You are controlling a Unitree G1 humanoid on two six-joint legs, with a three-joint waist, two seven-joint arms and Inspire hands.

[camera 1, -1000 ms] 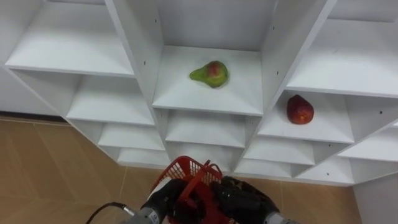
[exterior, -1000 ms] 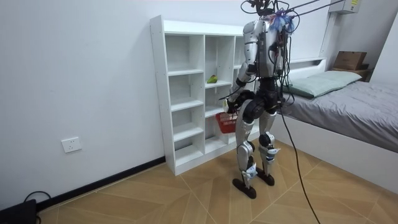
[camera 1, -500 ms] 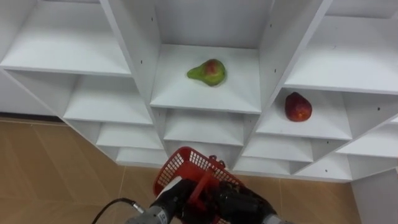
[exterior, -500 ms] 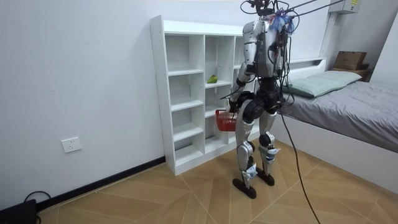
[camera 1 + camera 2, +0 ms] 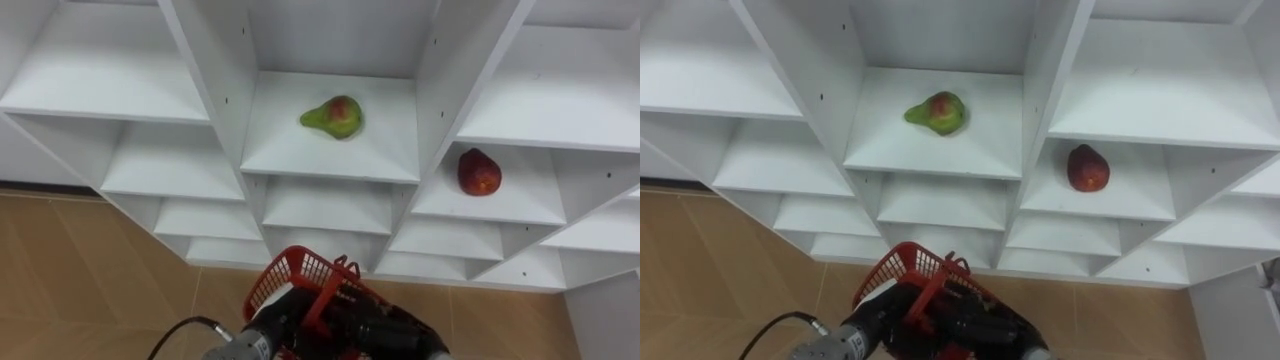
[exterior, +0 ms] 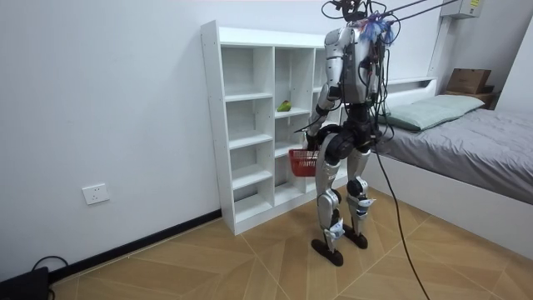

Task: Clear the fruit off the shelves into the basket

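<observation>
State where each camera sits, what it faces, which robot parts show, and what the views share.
Left eye view: on the head, looking down at the white shelf unit; left hand and right hand at the red plastic basket.
Right eye view: beside it, same scene and hands.
Room view: stands across the room, faces the whole robot before the shelves.
Shared: basket, green-red pear; eyes also the red fruit.

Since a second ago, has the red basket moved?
Yes, slightly: the basket has shifted a little against the closet's lower shelves in the left eye view.
</observation>
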